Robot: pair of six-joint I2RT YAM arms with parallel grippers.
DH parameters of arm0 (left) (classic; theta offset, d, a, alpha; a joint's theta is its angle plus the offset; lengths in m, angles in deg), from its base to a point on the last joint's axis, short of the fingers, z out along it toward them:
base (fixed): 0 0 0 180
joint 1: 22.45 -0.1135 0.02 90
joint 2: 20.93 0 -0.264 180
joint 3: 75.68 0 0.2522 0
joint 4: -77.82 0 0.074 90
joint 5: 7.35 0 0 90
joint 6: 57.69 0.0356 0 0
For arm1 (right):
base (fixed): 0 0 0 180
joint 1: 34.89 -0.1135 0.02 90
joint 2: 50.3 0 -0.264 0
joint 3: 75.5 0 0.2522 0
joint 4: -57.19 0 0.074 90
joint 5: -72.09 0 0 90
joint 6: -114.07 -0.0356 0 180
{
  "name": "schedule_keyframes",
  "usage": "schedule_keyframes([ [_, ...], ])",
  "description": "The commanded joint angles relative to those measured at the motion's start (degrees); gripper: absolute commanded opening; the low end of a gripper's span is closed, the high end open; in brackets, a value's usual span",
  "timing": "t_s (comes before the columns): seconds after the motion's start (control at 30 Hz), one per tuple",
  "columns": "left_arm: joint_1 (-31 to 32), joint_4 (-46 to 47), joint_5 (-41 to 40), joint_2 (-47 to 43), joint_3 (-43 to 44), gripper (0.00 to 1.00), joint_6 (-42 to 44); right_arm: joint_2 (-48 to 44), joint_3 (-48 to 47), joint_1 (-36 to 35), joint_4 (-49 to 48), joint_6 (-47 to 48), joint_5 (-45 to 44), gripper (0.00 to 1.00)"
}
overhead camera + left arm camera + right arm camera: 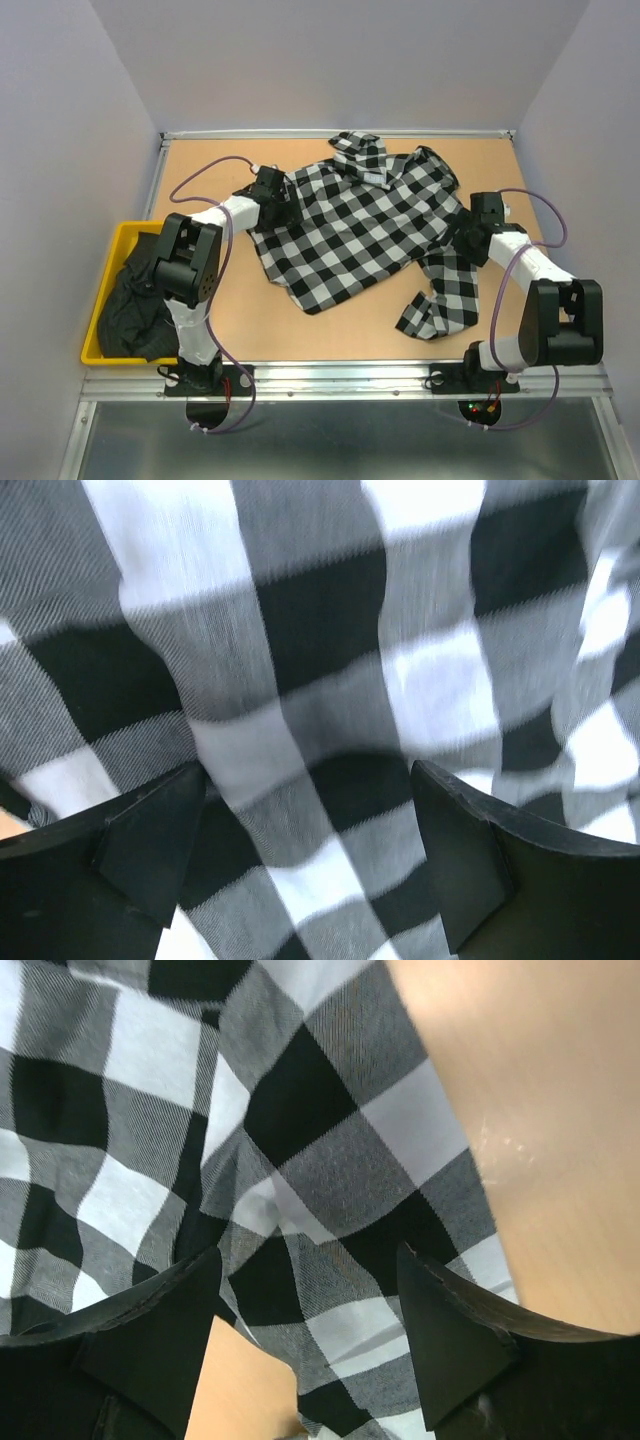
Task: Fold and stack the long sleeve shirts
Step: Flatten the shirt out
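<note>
The black-and-white check shirt [350, 225] lies spread across the middle of the table, with one sleeve [445, 295] bunched toward the front right. My left gripper [278, 205] hovers low over the shirt's left edge. In the left wrist view it [308, 770] is open, and the check cloth [320, 630] runs loose between the wide-apart fingers. My right gripper [462, 235] sits at the shirt's right side, near where the sleeve starts. It [310, 1255] is open too, over a wrinkled cloth edge [300, 1110]. The plain black shirt [135, 300] lies crumpled in the bin.
A yellow bin [125, 232] stands at the left edge of the table beside the left arm. Bare wooden tabletop [300, 330] shows in front of the shirt and also in the right wrist view [540, 1110]. White walls enclose the table on three sides.
</note>
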Motion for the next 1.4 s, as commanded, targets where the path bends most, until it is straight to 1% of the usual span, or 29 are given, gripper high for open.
schedule_keyframes([
  [0.0,-2.6,-1.2,-3.4,4.9,5.2,0.95,2.0,1.6,1.3,0.5,0.8,-2.4,4.4,0.75],
  [0.23,-5.0,-4.1,-5.0,14.4,19.3,0.95,4.2,9.1,-1.6,0.0,-1.0,-1.1,12.8,0.75],
  [0.3,-5.5,-4.6,-5.4,17.1,22.1,0.95,4.5,11.0,-2.7,-0.7,-1.4,-1.0,14.7,0.75],
  [0.33,-5.8,-4.4,-5.7,17.8,24.4,0.95,4.9,11.5,-3.9,-2.8,-1.4,-1.1,14.9,0.75],
  [0.43,-6.2,-4.2,-5.9,19.4,27.5,0.95,5.6,12.2,-5.1,-4.9,-1.2,-1.3,16.8,0.76],
  [0.47,-6.3,-3.7,-6.1,18.7,28.7,0.96,6.0,11.1,-5.6,-5.9,-1.2,-1.3,17.4,0.76],
  [0.53,-6.3,-2.7,-6.3,16.8,28.4,0.96,6.4,9.4,-6.0,-6.0,-0.7,-0.6,17.6,0.77],
  [0.57,-6.3,-0.9,-6.3,15.5,26.5,0.96,6.5,8.4,-6.5,-6.0,-0.2,0.1,16.8,0.77],
  [0.6,-6.3,0.0,-6.3,12.2,25.3,0.96,6.3,7.4,-7.2,-6.0,0.3,0.9,15.6,0.77],
  [0.63,-6.3,0.6,-6.2,10.4,23.8,0.96,6.0,5.9,-7.8,-6.1,2.3,2.7,13.9,0.77],
  [0.67,-6.3,1.0,-6.0,8.5,20.7,0.96,5.7,5.1,-8.7,-6.0,3.3,3.5,12.1,0.77],
  [0.7,-6.3,1.0,-5.9,4.3,19.0,0.96,4.3,4.5,-10.0,-5.8,4.3,4.6,9.2,0.77],
  [0.73,-6.3,0.8,-5.7,1.9,17.2,0.96,3.5,4.1,-10.7,-5.7,5.3,4.8,7.3,0.77],
  [0.83,-6.2,-1.8,-3.5,-7.3,5.6,0.96,-0.4,1.9,-12.2,-3.7,5.9,4.3,4.6,0.77],
  [0.87,-6.2,-2.5,-3.0,-9.4,3.0,0.96,-1.0,1.6,-12.7,-3.5,5.9,4.2,3.9,0.77],
  [0.9,-6.1,-3.1,-2.7,-13.3,0.6,0.96,-2.1,1.6,-13.6,-3.5,5.9,4.1,3.2,0.76],
  [0.93,-6.0,-3.6,-1.9,-15.2,-4.6,0.95,-2.7,1.6,-13.9,-3.6,5.8,4.3,3.4,0.76],
  [0.97,-5.8,-3.9,-1.3,-16.9,-7.3,0.95,-3.0,1.8,-14.3,-3.5,5.8,4.3,3.7,0.75],
  [1.0,-5.5,-4.0,-0.7,-20.2,-9.5,0.95,-3.3,2.1,-14.5,-3.5,5.8,4.5,4.6,0.73],
  [1.07,-4.2,-4.3,-0.3,-22.4,-14.9,0.93,-4.2,2.8,-15.0,-3.6,5.7,5.0,5.6,0.66],
  [1.1,-3.8,-4.3,-0.3,-23.7,-16.3,0.91,-4.5,3.3,-15.0,-3.5,5.6,5.6,6.0,0.52],
  [1.17,-3.0,-4.3,-0.3,-23.9,-19.0,0.89,-5.6,4.0,-15.2,-3.5,5.4,5.9,6.2,0.39],
  [1.2,-2.7,-4.0,-0.1,-23.6,-19.5,0.88,-5.8,4.3,-15.4,-3.5,5.2,6.0,6.7,0.35],
  [1.23,-2.5,-4.0,0.0,-23.2,-19.8,0.86,-5.9,4.8,-15.4,-3.5,4.7,6.2,7.1,0.32],
  [1.37,-1.4,-3.3,-0.2,-21.3,-20.6,0.81,-6.6,6.5,-16.0,-3.6,2.7,5.7,6.5,0.32],
])
